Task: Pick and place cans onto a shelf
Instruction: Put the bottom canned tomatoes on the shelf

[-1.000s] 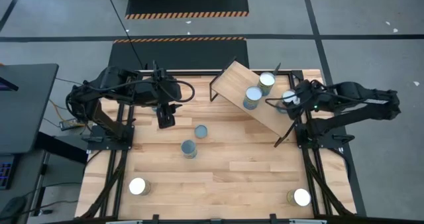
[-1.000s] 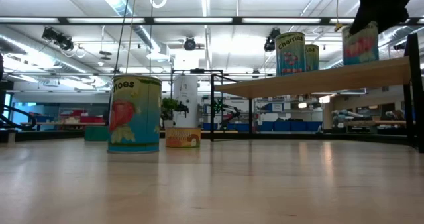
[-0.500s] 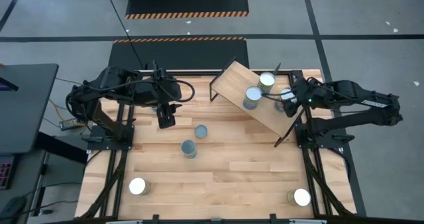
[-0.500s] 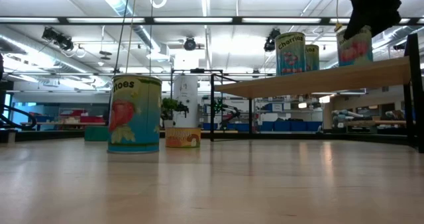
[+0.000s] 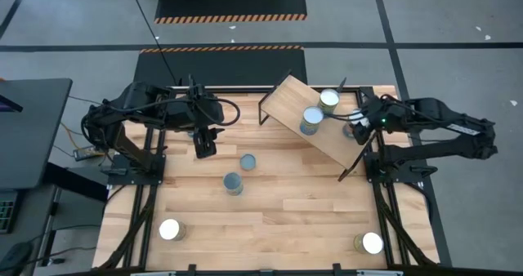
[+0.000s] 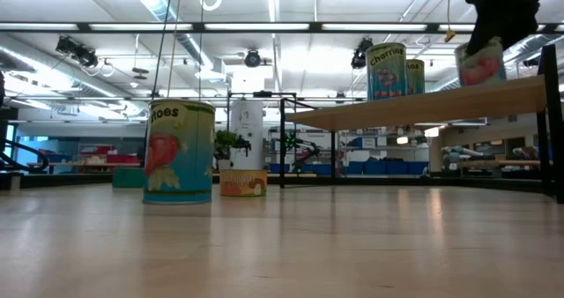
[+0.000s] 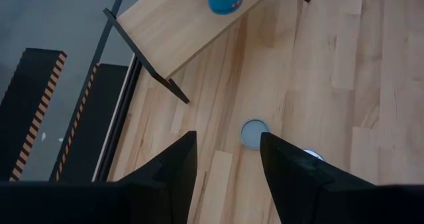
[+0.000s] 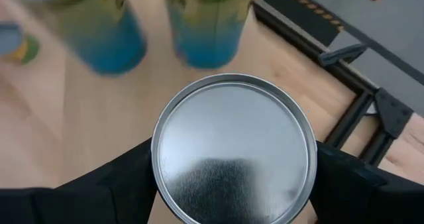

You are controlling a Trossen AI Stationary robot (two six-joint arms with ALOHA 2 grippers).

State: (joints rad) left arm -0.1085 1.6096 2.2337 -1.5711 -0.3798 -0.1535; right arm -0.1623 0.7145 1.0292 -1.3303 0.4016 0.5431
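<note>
A can (image 8: pixel 233 148) is held between the closed fingers of the right gripper (image 5: pixel 356 126), at the shelf (image 5: pixel 288 103) edge beside two cans (image 5: pixel 311 119) already placed there. It should be lowered upright onto bare board, clear of them, before release. The left gripper (image 7: pixel 225 161) is held open over the table.

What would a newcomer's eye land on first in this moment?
The right gripper, shut on a silver-topped can, at the right end of the light-wood shelf, where two blue-labelled cans stand. Next, two loose tins mid-table, with the open left gripper above.
</note>
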